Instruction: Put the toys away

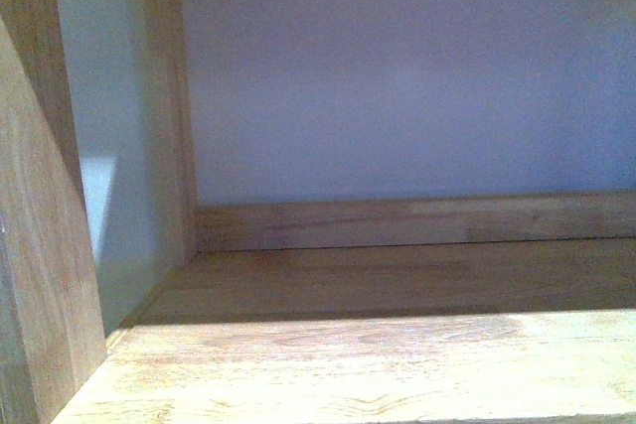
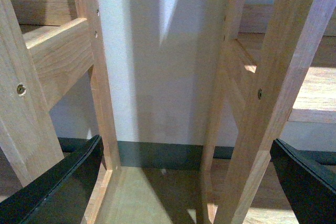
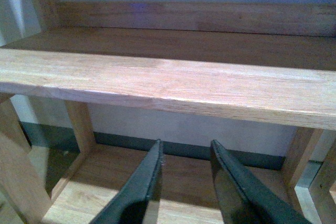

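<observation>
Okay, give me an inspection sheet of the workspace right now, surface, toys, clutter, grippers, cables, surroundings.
Surface: wooden shelf board, bare, part sunlit, part in shadow.
Job's things: nothing seen; no plush toy in any view.
Clutter: nothing seen.
Grippers: left gripper open wide, holding nothing, facing the shelf's upright posts; right gripper fingers slightly apart, holding nothing, below the shelf's front edge.
Cables: nothing seen.
Surroundings: pale wall behind the shelf, dark baseboard, wooden floor.
</observation>
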